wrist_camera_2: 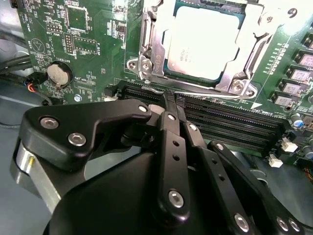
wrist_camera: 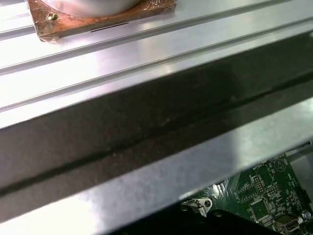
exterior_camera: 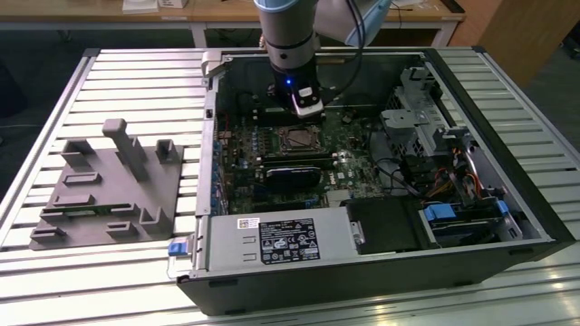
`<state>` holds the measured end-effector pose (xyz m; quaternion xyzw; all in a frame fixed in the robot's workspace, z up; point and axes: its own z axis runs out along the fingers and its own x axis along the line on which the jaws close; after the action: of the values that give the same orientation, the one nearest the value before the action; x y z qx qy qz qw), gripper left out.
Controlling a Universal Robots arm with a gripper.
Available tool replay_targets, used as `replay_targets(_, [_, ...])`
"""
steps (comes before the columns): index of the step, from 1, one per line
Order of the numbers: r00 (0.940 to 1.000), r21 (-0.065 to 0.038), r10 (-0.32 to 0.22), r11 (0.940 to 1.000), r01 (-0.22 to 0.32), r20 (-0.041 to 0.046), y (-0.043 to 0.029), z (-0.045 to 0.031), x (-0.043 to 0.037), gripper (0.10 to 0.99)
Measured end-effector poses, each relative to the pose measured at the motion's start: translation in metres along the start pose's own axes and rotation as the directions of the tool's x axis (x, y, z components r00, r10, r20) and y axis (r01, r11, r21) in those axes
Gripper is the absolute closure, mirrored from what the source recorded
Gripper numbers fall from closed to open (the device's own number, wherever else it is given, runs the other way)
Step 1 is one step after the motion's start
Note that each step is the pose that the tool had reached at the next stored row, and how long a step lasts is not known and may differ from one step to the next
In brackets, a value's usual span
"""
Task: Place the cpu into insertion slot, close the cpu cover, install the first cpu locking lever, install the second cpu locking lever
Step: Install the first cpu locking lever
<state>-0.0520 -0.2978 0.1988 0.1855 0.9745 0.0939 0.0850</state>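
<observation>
1. In the exterior view, the robot arm (exterior_camera: 290, 41) reaches straight down into an open computer case (exterior_camera: 507, 204) that lies on its side on a slatted aluminium counter (exterior_camera: 136, 75).
2. On the exterior view's left, a grey moulded fixture (exterior_camera: 109, 190) sits on the counter, close beside the case.
3. In the second wrist view, the gripper (wrist_camera_2: 169, 98) has its two black fingers (wrist_camera_2: 172, 147) pressed together, and their tips meet in one narrow point.
4. That point sits at the socket's edge, above the nearest of the long black memory slots (wrist_camera_2: 230, 122). It is right at a thin silver locking lever (wrist_camera_2: 210, 90) that lies flat along that edge. The tips do not pinch the lever; whether they touch it cannot be told.
5. The cpu (wrist_camera_2: 205, 41), its metal top pale and bright, lies flat inside the insertion slot (wrist_camera_2: 139, 63).
6. The cpu cover (wrist_camera_2: 155, 58) is folded down, and its silver frame overlaps the chip's edges.
7. A round coin battery (wrist_camera_2: 59, 74) sits on the green motherboard (wrist_camera_2: 88, 29), to one side of the socket and apart from it.
8. In the first wrist view, a copper-coloured plate (wrist_camera: 98, 14) rests on the aluminium slats, beyond the dark case wall (wrist_camera: 146, 127).
</observation>
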Motion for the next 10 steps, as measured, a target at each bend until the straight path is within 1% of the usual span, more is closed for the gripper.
replay_targets(10, [1.0,0.002,0.0,1.0,0.0,0.0014,-0.0033,0.0038,-0.0004,0.98])
